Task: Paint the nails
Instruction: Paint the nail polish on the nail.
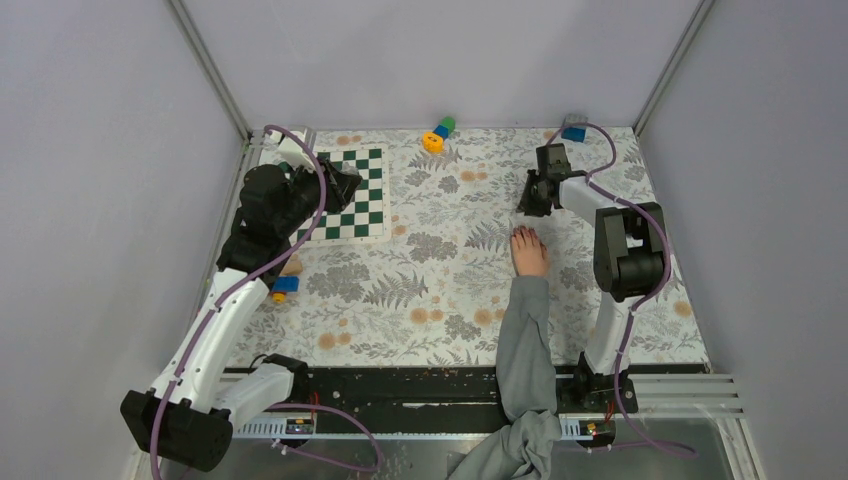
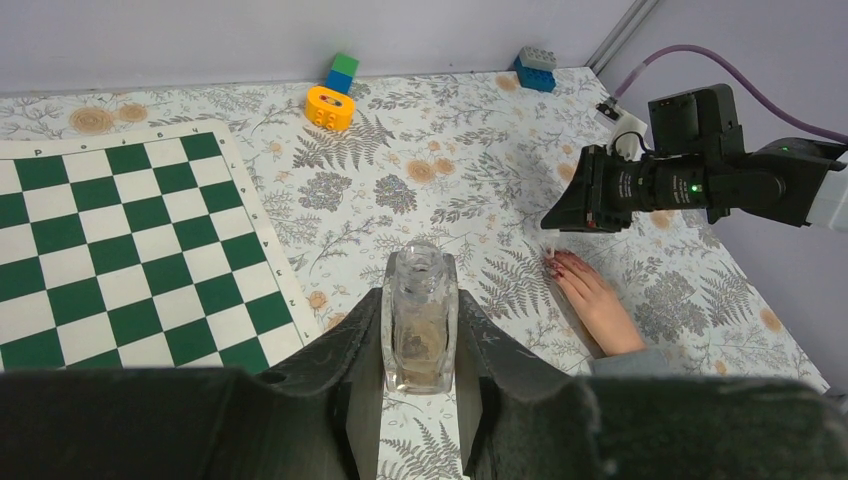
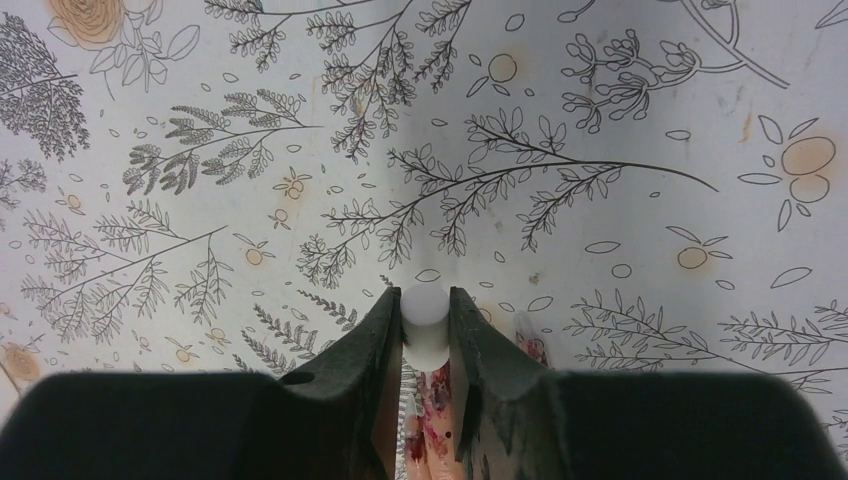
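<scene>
Closest to the lens on the left side, the left gripper (image 2: 420, 322) is clamped tight around a small clear glass bottle (image 2: 420, 300), upright and with its neck uncovered, held above the right part of the green-and-white chessboard (image 1: 345, 195). Further right, at the far edge, sit an orange toy (image 1: 433, 141) and a blue brick (image 1: 573, 131), both well apart from the work. Right of centre, a bare hand (image 1: 528, 252) with a grey sleeve (image 1: 525, 340) lies flat, palm down, fingers pointing away from the arm bases; the nails (image 2: 556, 268) show dark red at the fingertips. Directly over those fingertips hangs the right gripper (image 3: 425, 325), pinching a short white cap (image 3: 423, 305), judged to be the brush handle; the bristle end is too small to make out. The step in hand looks like laying polish on one nail. Doing it well probably calls for a slow, shallow descent, a light stroke from cuticle toward tip along the finger's line, and no sideways drift onto skin. Pressing hard risks smearing polish or jabbing the finger, and the bottle should be kept level for the next dip.
</scene>
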Controlling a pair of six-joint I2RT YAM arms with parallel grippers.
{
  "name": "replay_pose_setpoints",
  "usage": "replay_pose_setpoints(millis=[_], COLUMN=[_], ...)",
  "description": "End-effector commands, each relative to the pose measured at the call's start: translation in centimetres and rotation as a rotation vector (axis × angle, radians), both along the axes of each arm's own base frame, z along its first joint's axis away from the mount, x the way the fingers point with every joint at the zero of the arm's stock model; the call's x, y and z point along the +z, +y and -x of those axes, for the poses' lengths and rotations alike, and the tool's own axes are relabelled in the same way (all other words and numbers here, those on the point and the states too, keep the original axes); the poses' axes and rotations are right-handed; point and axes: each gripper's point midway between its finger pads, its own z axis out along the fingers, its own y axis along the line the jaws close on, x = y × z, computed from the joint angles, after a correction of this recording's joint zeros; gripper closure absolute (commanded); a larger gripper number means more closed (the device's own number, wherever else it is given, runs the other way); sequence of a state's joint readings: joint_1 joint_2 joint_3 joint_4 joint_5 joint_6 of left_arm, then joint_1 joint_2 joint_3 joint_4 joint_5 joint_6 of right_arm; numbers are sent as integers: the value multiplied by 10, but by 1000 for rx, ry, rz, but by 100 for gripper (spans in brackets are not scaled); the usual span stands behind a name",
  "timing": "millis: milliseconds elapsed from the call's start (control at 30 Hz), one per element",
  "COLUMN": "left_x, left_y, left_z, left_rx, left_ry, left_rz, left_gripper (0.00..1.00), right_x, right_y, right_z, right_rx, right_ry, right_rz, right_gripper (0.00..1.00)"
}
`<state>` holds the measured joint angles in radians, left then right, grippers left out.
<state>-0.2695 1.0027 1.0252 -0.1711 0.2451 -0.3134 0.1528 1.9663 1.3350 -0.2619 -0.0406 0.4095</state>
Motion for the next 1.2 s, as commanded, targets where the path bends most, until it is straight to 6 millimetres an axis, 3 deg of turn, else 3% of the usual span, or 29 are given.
replay_pose_setpoints(millis=[0, 1167], left_x=[20, 18], left_y=[4, 3], left_z=[0, -5], left_rx=[20, 15], left_ry=[-74, -79], left_rz=[16, -2], left_gripper=[100, 100], right_x=[10, 6], right_y=[3, 4], right_z=[-12, -15], right_rx=[-11, 0], right_ry=[-27, 9], right_rz=[20, 172], right_gripper=[100, 100])
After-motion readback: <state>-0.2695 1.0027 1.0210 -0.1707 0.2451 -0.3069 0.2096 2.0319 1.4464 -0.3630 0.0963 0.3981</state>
